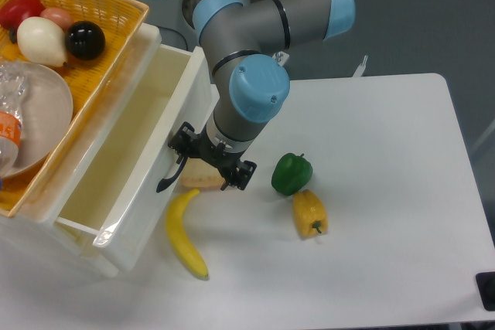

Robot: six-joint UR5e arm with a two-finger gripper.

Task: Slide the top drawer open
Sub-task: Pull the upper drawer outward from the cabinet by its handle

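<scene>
The top drawer (147, 210) of the white cabinet stands pulled far out toward the table's middle, and its white inside is bare. Its curved black handle (168, 180) sticks out from the drawer front. My gripper (213, 161) points down just right of the drawer front. Its jaws look spread, and its left finger (184, 144) is right beside the handle's upper end. The wrist leaves the fingertips in view. No lower drawer front shows.
A yellow wicker basket (116, 5) sits on the cabinet, holding a bowl, a plastic bottle and round fruits. On the table lie a banana (186, 233), a green pepper (291, 173), a yellow pepper (310, 213) and a tan piece (199, 180) under the gripper.
</scene>
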